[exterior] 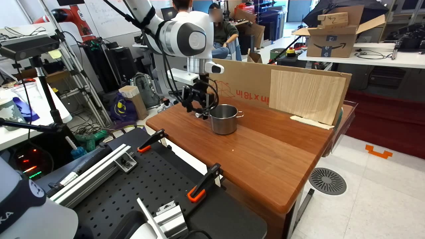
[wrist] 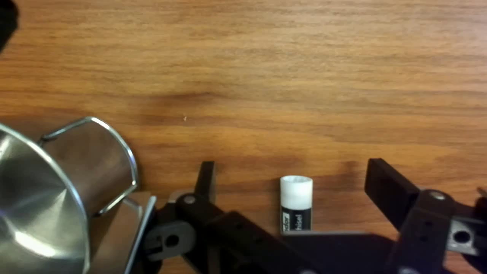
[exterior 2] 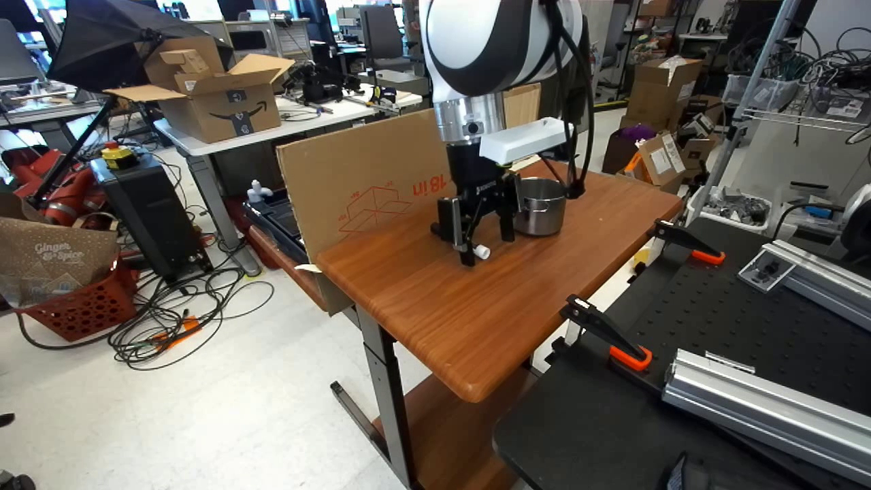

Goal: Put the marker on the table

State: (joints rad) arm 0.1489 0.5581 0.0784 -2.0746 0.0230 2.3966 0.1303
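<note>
Wrist view: saw the marker point(wrist: 296, 203) lying on the table point(wrist: 266, 68) at lower centre of the frame, with its white end toward the top and its other end hidden by the gripper point(wrist: 291, 164). Found the fingers point(wrist: 388, 190) released and spread wide, set on either side of the marker, with table showing in both gaps. Noted the metal pot point(wrist: 34, 201) at lower left. In both exterior views, saw the metal pot standing upright just beside the gripper.

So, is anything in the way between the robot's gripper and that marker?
Nothing visible: in the wrist view, the marker shows between the open fingers of the gripper, with a gap on either side. The pot stands beside them, not in between.
</note>
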